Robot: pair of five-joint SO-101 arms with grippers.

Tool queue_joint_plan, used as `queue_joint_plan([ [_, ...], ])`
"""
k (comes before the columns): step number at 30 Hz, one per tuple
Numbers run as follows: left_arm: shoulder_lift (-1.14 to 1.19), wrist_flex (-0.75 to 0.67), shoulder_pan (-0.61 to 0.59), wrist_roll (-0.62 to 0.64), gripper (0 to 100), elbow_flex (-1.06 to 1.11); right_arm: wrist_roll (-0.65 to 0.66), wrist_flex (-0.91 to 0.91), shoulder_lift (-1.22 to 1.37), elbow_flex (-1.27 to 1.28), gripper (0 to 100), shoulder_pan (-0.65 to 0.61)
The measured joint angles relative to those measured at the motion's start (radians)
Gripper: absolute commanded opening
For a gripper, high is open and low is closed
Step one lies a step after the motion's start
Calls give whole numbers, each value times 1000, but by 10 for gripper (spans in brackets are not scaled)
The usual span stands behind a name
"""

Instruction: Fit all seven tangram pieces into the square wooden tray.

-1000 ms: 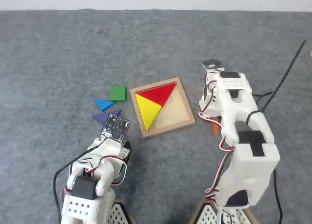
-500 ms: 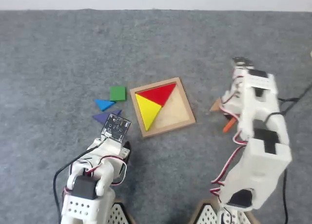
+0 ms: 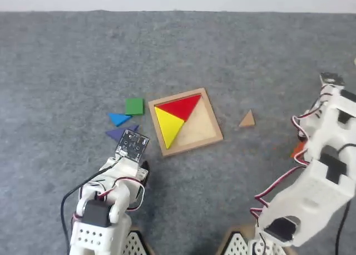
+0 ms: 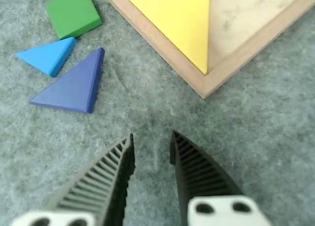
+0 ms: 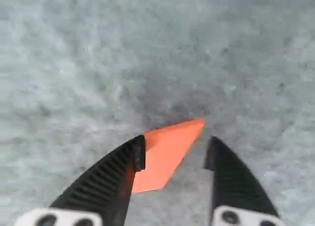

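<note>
**Desk** — grey, felt-like covering; all items below are laid on it.

**Square wooden tray** — set at mid-desk, turned at an angle. Two pieces are seated in it: a red triangle and a yellow triangle, touching along one edge. The remaining floor is bare wood.

**Loose pieces, left of the tray** — a green square, a light blue triangle and a dark blue triangle are grouped close together, near the tray but apart from it.

**Tan triangle** — lies alone, to the right of the tray.

**Orange piece** — a slanted four-sided piece, found far right, well apart from the tray.

**Left end effector** — fingers parted by a narrow gap, nothing held; it is poised above bare desk near the tray's corner and the dark blue triangle.

**Right end effector** — fingers spread wide around the orange piece, which sits against one finger, with a gap to the other.
</note>
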Motion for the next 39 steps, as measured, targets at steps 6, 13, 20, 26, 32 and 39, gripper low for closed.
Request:
queue_joint_plan([
  [6, 0, 0, 0, 0, 116, 0, 71, 0, 0, 0, 292, 72],
  [13, 0, 0, 0, 0, 116, 0, -9, 46, -2, 18, 292, 103],
  [20, 0, 0, 0, 0, 116, 0, -114, 9, -23, 74, 292, 72],
  [26, 0, 0, 0, 0, 116, 0, -189, 6, -35, 83, 292, 29],
  [32, 0, 0, 0, 0, 116, 0, -258, 5, -126, 117, 292, -66],
  [39, 0, 0, 0, 0, 116, 0, -299, -46, -126, 196, 292, -120],
])
